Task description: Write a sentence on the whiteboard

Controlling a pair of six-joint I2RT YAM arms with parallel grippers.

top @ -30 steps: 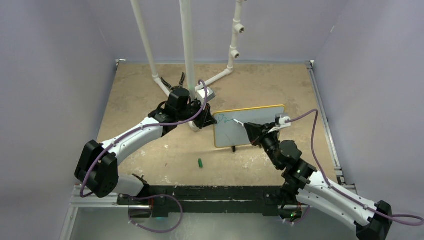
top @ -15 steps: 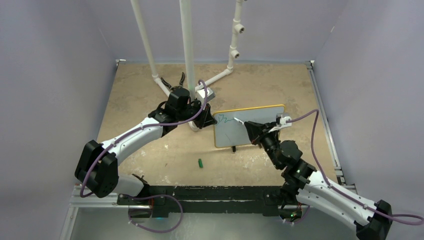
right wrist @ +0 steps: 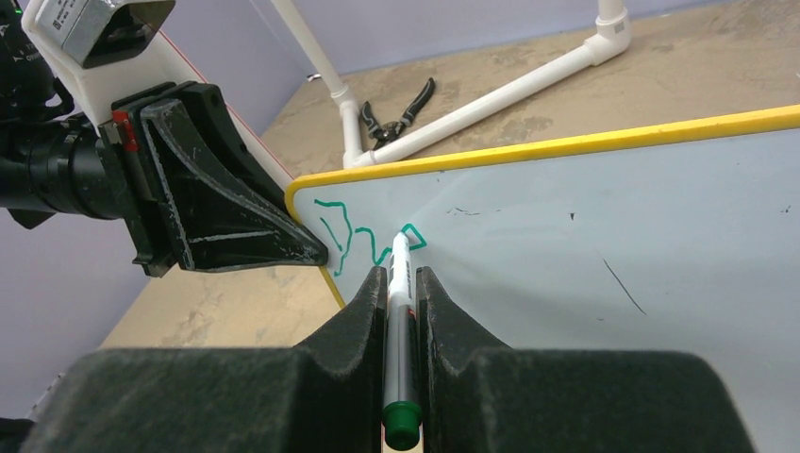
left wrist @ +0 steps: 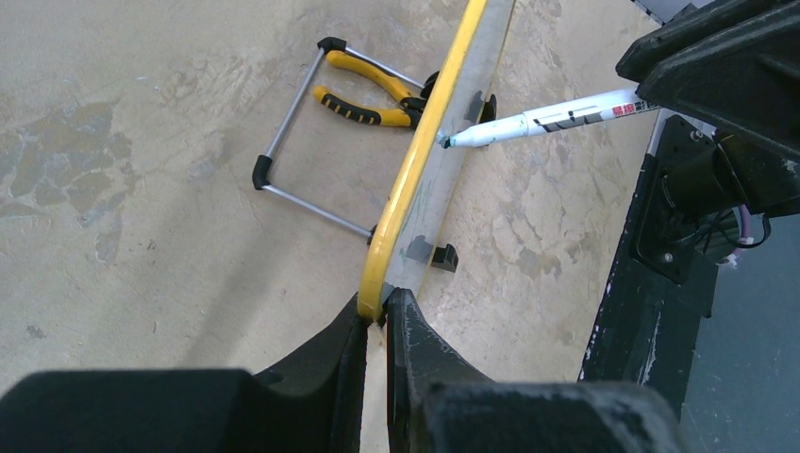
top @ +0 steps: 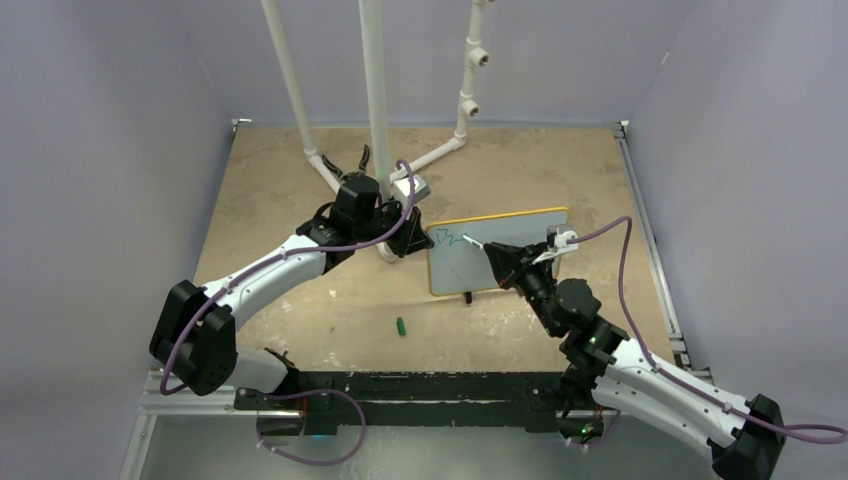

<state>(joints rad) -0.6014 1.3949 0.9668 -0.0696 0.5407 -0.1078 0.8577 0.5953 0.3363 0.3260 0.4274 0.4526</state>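
Observation:
The whiteboard (top: 505, 255) stands tilted on the table, white with a yellow rim (left wrist: 415, 165); it also shows in the right wrist view (right wrist: 613, 226). My left gripper (left wrist: 377, 316) is shut on the board's left edge and also shows in the top view (top: 420, 240). My right gripper (right wrist: 401, 278) is shut on a white marker (right wrist: 400, 283) with a green end; in the top view the gripper (top: 495, 255) is in front of the board. The marker tip touches the board near its upper left corner. The sentence (right wrist: 363, 231) is a few green strokes there.
Yellow-handled pliers (left wrist: 373, 90) and the board's wire stand (left wrist: 297, 175) lie behind the board. White PVC pipes (top: 375, 90) rise at the back. A small green cap (top: 400, 326) lies on the table in front. Grey walls enclose the table.
My right gripper has carried the marker tip slightly left and up across the board, adding to the green strokes. My left arm and the board have not moved.

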